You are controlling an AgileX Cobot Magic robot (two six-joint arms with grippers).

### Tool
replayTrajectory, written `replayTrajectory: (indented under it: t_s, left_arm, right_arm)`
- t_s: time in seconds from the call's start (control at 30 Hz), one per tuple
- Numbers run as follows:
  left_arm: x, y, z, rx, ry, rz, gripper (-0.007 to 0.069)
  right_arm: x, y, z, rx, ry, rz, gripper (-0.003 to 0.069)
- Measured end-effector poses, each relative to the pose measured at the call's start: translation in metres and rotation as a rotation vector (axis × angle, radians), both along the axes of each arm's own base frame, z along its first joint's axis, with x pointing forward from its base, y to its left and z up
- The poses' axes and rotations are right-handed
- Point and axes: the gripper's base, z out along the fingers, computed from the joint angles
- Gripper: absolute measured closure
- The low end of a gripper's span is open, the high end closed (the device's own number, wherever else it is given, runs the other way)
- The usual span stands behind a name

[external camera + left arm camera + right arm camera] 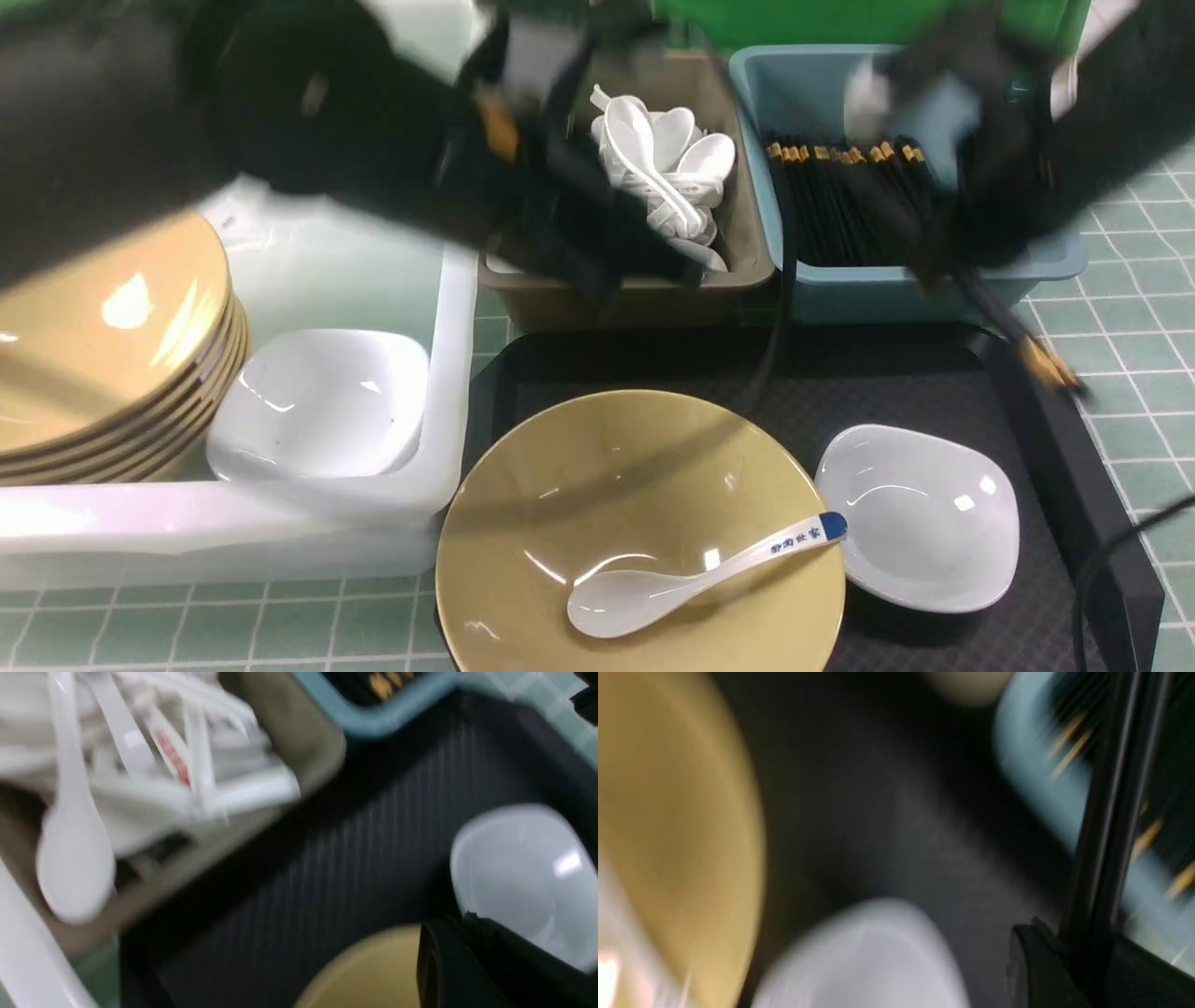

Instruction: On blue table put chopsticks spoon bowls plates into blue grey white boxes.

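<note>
A tan bowl (635,523) holding a white spoon (691,574) and a small white bowl (920,518) sit on the black tray (934,373). My right gripper (938,252) is blurred at the front wall of the blue box (934,280) and is shut on black chopsticks (1027,345) that slant down over the tray's right side. In the right wrist view the chopsticks (1111,812) run between the fingers (1041,961). My left gripper (597,271) is blurred at the front of the grey box (644,289) of white spoons (667,168). It looks shut and empty in the left wrist view (467,956).
The white box (448,373) at the left holds a stack of tan bowls (103,355) and a white bowl (322,401). Several black chopsticks (840,196) lie in the blue box. A black cable (1111,560) crosses the tray's right edge.
</note>
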Motion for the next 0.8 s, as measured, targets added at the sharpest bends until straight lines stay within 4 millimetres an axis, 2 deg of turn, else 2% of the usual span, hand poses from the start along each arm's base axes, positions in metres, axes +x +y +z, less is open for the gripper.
replayTrajectory:
  t_s: [0.1,0.17,0.2,0.27,0.33,0.4,0.43,0.47,0.5,0.57,0.6,0.63,0.67,0.73,0.8]
  left_arm:
    - [0.027,-0.009,0.023,-0.013,-0.114,-0.026,0.0618]
    - [0.033,-0.014,0.036,-0.023,-0.169,-0.041,0.0618]
    - [0.035,-0.015,0.043,-0.027,-0.196,-0.049,0.0618]
    - [0.036,-0.016,0.049,-0.031,-0.218,-0.055,0.0618]
    - [0.036,-0.016,0.055,-0.031,-0.243,-0.065,0.0618]
    - [0.036,-0.015,0.054,-0.023,-0.239,-0.068,0.0618]
    - [0.036,-0.015,0.054,-0.014,-0.235,-0.070,0.0618]
    - [0.035,-0.014,0.053,0.001,-0.231,-0.072,0.0618]
    - [0.035,-0.013,0.052,0.019,-0.221,-0.075,0.0618]
    - [0.033,-0.011,0.049,0.061,-0.200,-0.082,0.0618]
    - [0.031,-0.008,0.049,0.091,-0.186,-0.086,0.0618]
    - [0.028,-0.005,0.049,0.112,-0.173,-0.088,0.0618]
    - [0.028,-0.005,0.048,0.117,-0.169,-0.089,0.0618]
    - [0.015,0.007,0.048,0.174,-0.138,-0.094,0.0618]
    - [0.001,0.017,0.051,0.198,-0.129,-0.095,0.0618]
  right_arm:
    - [0.038,-0.007,0.012,0.129,-0.131,-0.162,0.0500]
    - [0.063,-0.013,0.010,0.195,-0.175,-0.253,0.0500]
    - [0.075,-0.017,0.008,0.227,-0.193,-0.298,0.0500]
    - [0.088,-0.020,0.004,0.253,-0.207,-0.336,0.0500]
    - [0.117,-0.029,-0.008,0.298,-0.235,-0.408,0.0500]
    - [0.137,-0.035,-0.025,0.307,-0.230,-0.443,0.0498]
    - [0.146,-0.036,-0.033,0.309,-0.223,-0.456,0.0659]
    - [0.154,-0.038,-0.042,0.312,-0.213,-0.472,0.0461]
    - [0.160,-0.039,-0.050,0.309,-0.199,-0.480,0.0442]
    - [0.169,-0.041,-0.067,0.291,-0.153,-0.494,0.0359]
    - [0.170,-0.042,-0.075,0.265,-0.089,-0.501,0.0285]
    - [0.169,-0.042,-0.078,0.255,-0.061,-0.501,0.0251]
    - [0.169,-0.042,-0.077,0.252,-0.054,-0.500,0.0251]
    - [0.161,-0.040,-0.077,0.182,0.055,-0.423,0.0171]
    - [0.150,-0.034,-0.062,0.151,0.120,-0.300,0.0133]
